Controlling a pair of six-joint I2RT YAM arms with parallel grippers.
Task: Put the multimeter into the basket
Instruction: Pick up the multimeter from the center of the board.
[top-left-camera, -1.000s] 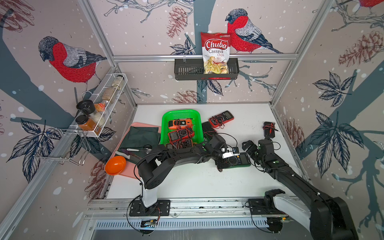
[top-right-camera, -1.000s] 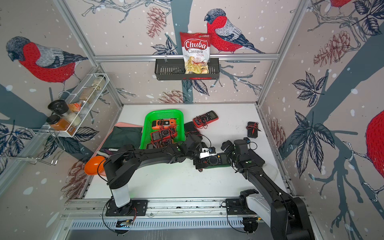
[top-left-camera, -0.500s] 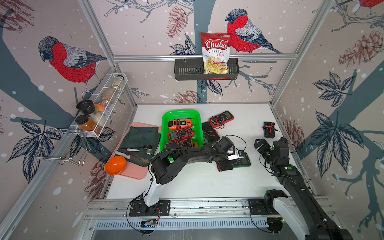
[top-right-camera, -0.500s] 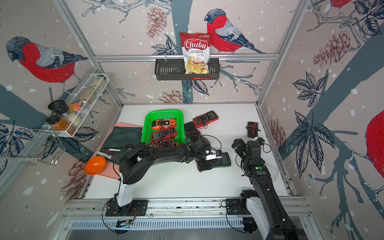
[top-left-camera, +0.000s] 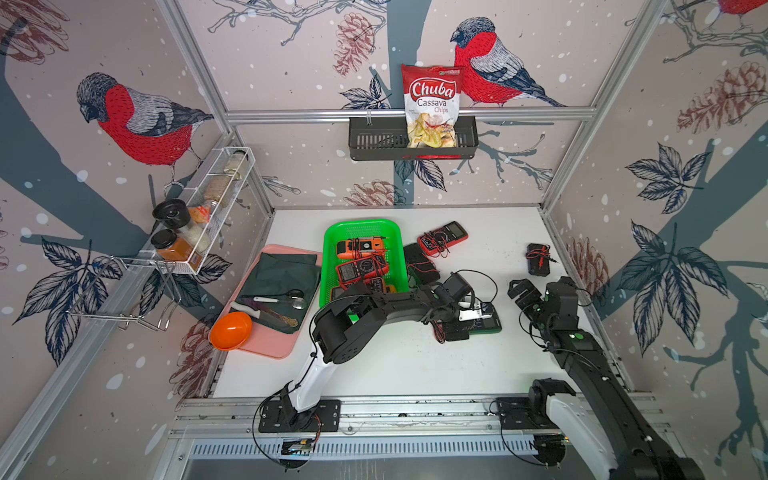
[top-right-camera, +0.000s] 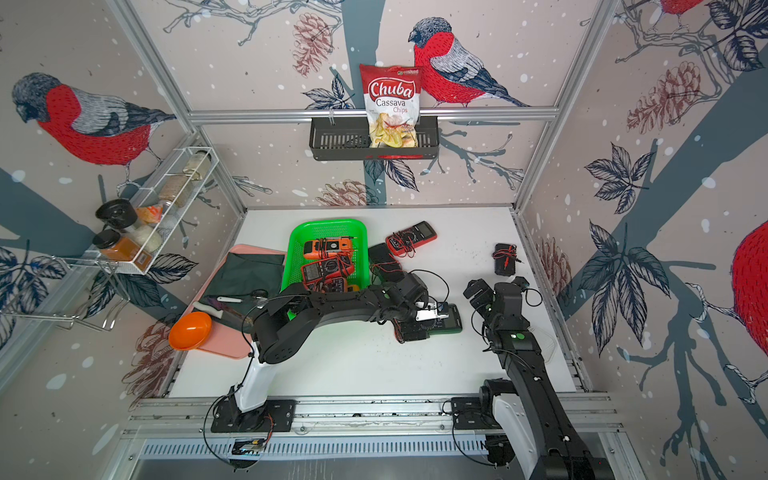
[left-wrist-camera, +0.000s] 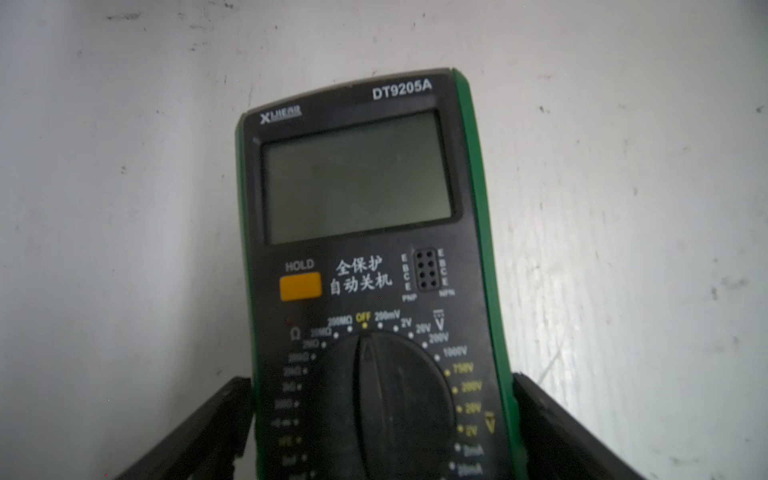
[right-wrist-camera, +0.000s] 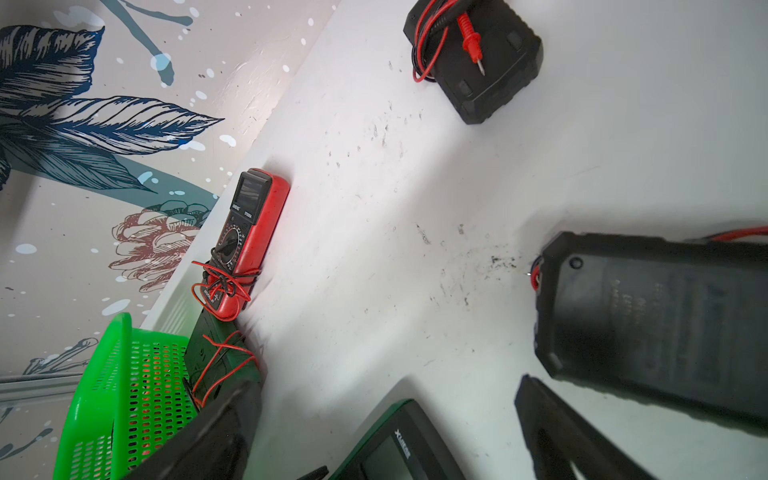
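Observation:
A green-edged black multimeter (top-left-camera: 486, 324) (top-right-camera: 449, 322) (left-wrist-camera: 357, 178) lies flat on the white table, right of the green basket (top-left-camera: 361, 224) (top-right-camera: 328, 224) (right-wrist-camera: 120, 374). My left gripper (top-left-camera: 461, 320) (left-wrist-camera: 380, 380) is open and straddles the meter's dial end, one finger close along each side. The right gripper (top-left-camera: 519, 291) (right-wrist-camera: 386, 384) is open and empty, a short way right of the meter, whose corner (right-wrist-camera: 399, 449) shows between its fingers. Other orange and red meters lie in the basket.
A red meter (top-left-camera: 442, 237) and a black one (top-left-camera: 419, 262) lie just behind. Another black meter (top-left-camera: 538, 259) with red leads sits at the far right. A black case (right-wrist-camera: 648, 332) is close beside the right gripper. A pink tray (top-left-camera: 270, 353) with an orange bowl stands at the left.
My right arm has drawn back to the right, away from the green-edged multimeter. The left arm's elbow has swung right while its gripper stays over the meter, which has not moved.

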